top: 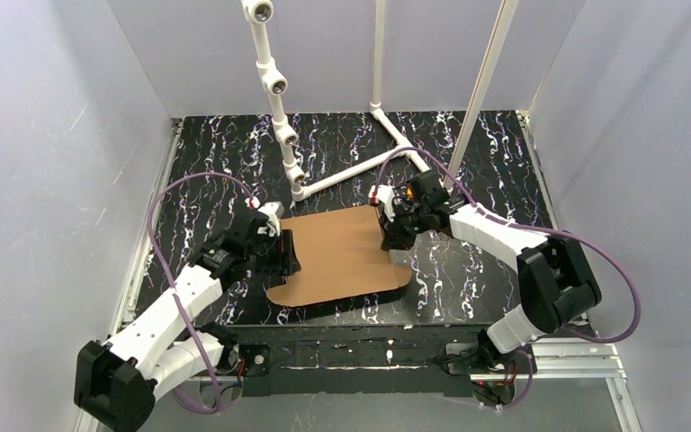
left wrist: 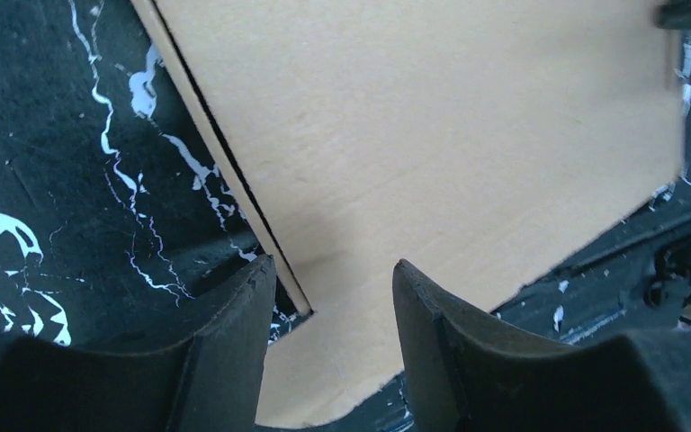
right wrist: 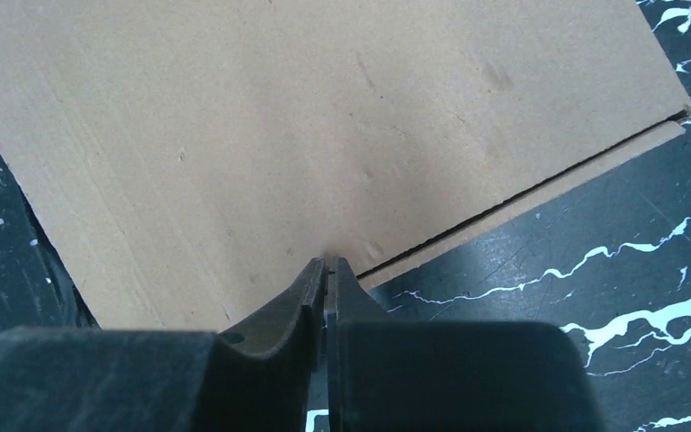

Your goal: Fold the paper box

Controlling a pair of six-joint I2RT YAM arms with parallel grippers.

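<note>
Paper box [top: 342, 256] sits with its front raised, centre of top view, on black marbled table [top: 495, 153]. It's 2 layers w/ a slit seam by each side edge; nothing in it. Corrugated card, so prob. light, stiff across panels, bends at creases, may slide. Best hold: top-layer edge at a seam. Left gripper [left wrist: 333, 279] at box's left edge, jaws partway apart over the seam, gripping nothing. Right gripper [right wrist: 328, 263] at right edge, jaws all but closed, tips on the edge, nothing between.
</note>
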